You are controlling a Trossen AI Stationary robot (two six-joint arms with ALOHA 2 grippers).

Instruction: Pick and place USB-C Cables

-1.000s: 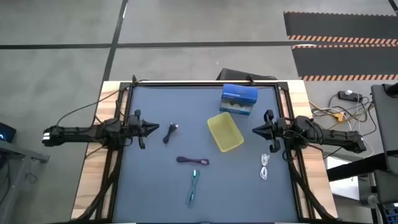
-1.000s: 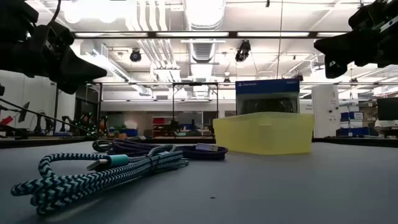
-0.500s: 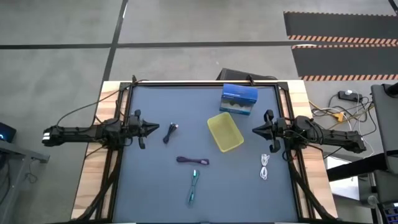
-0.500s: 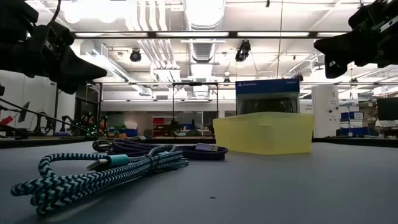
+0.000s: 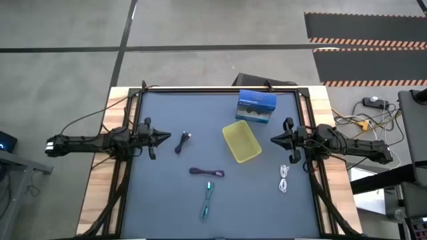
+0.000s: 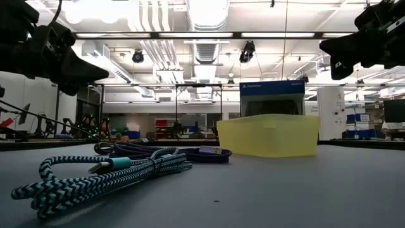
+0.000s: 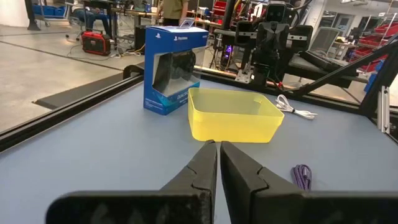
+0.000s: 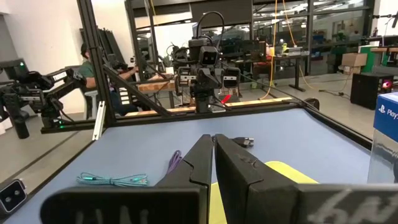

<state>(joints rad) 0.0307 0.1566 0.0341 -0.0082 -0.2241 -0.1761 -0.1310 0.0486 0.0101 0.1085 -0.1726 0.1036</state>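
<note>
From table height, the teal cable [image 6: 101, 180] lies nearest, a braided bundle on the dark mat [image 5: 167, 207]. Just behind it is the purple cable [image 6: 171, 151], the two overlapping from this angle but lying apart when seen from above. Farther back stands the yellow bin [image 6: 268, 135], and behind it the blue box [image 6: 272, 97].

My left pincer [image 5: 168, 139] hangs above the mat's left side, its fingers pressed together, holding nothing. Just beyond its tip lies the black cable [image 5: 183, 141]. My right pincer [image 5: 273, 140] hangs above the right side, its fingers likewise together and empty. The white cable [image 5: 284, 177] lies near it on the mat, toward the front edge.

From the left wrist, past my fingers [image 7: 205, 163], the bin [image 7: 231, 114] sits with the box [image 7: 172, 68] touching its far corner. The box reads "PlayStation" on its blue band and shows a game controller. From the right wrist, a person [image 8: 93, 65] sits beyond the table, beside the left arm's base.
</note>
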